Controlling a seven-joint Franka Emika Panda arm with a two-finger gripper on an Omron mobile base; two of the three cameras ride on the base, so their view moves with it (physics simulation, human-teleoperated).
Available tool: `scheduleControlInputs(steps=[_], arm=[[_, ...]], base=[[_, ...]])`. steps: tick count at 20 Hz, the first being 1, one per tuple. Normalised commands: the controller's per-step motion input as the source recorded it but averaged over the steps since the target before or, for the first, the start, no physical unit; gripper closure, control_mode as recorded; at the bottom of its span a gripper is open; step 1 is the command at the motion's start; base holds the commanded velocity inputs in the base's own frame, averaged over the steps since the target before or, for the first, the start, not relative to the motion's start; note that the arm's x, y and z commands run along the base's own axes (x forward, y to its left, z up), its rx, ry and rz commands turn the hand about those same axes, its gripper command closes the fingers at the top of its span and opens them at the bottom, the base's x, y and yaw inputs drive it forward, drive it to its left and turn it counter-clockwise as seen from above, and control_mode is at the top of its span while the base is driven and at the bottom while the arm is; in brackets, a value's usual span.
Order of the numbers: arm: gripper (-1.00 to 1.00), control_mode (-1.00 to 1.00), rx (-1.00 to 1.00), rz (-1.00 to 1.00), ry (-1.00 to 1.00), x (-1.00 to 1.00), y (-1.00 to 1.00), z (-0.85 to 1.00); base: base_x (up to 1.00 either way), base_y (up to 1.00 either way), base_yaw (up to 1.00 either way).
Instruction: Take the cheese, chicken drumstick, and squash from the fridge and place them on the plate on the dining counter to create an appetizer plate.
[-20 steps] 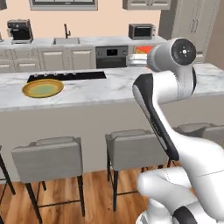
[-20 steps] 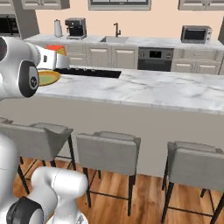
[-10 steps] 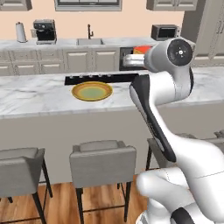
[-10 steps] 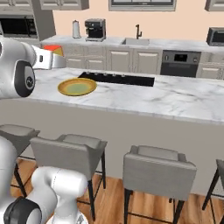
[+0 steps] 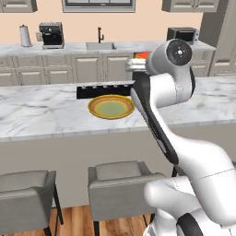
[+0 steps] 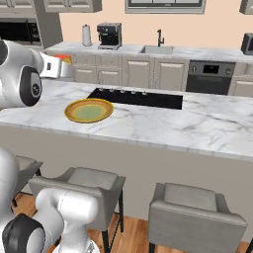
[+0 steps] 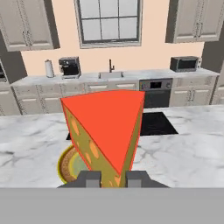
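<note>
Cheese (image 7: 107, 135) is pinched between the closed fingers of the gripper (image 7: 114, 178), one wedge, held up in the air on the near side of the plate (image 5: 111, 106). That one plate sits bare on the marble counter (image 6: 197, 123), just in front of the black cooktop (image 6: 141, 98). I'd carry the wedge out over the plate's middle, come down low, then let go so it doesn't tip or slide off the rim. Several stools (image 6: 89, 180) line the counter's front.
</note>
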Motion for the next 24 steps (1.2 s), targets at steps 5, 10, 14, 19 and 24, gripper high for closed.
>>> scheduleControlInputs(steps=[5, 10, 14, 19, 24], arm=[[1.00, -1.00, 0.03, 0.00, 0.28, 0.64, 0.03, -0.63], [1.00, -1.00, 0.01, 0.00, 0.28, 0.79, 0.15, -0.86], [1.00, -1.00, 0.00, 0.00, 0.21, 0.64, 0.26, -0.88], [1.00, -1.00, 0.00, 0.00, 0.17, 0.64, 0.22, -0.73], [1.00, -1.00, 0.00, 0.00, 0.12, 0.68, 0.24, -0.65]], base=[[0.00, 0.00, 0.00], [0.00, 0.00, 0.00], [0.00, 0.00, 0.00], [0.00, 0.00, 0.00], [0.00, 0.00, 0.00]])
